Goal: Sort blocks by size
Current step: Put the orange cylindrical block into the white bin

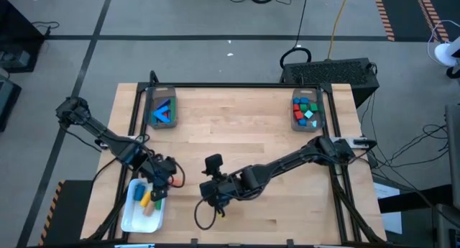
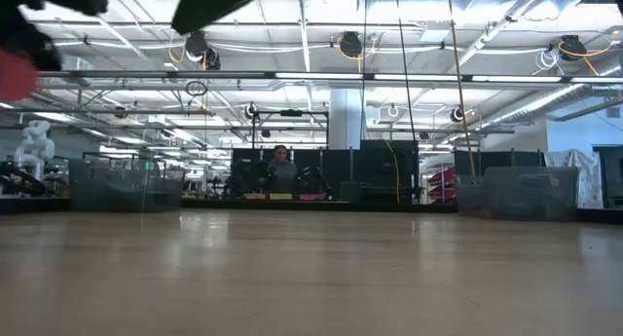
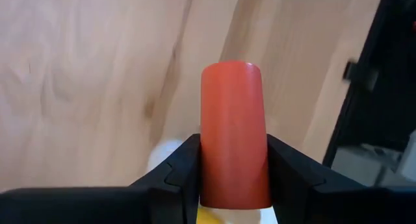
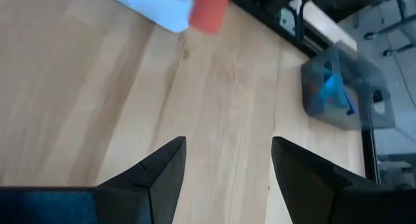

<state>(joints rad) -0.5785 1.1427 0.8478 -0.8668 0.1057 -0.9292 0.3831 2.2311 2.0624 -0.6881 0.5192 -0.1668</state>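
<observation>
My left gripper is shut on a red cylinder block above the right edge of a white tray at the table's near left. The red block also shows in the right wrist view and at the top left of the low view. A blue block, a yellow one and a tan one lie in the tray. My right gripper is open and empty over bare wood near the middle of the near edge. My left gripper pinches the red cylinder by its curved side, at its lower part, between the two fingers. The block's free end sticks out past the fingertips, along the fingers. It is lifted clear of the table and the tray.
A grey bin at the far left holds blue blocks. A second grey bin at the far right holds several small blocks of mixed colours. A black frame runs along the table's edges. Bare wood lies between the bins and the arms.
</observation>
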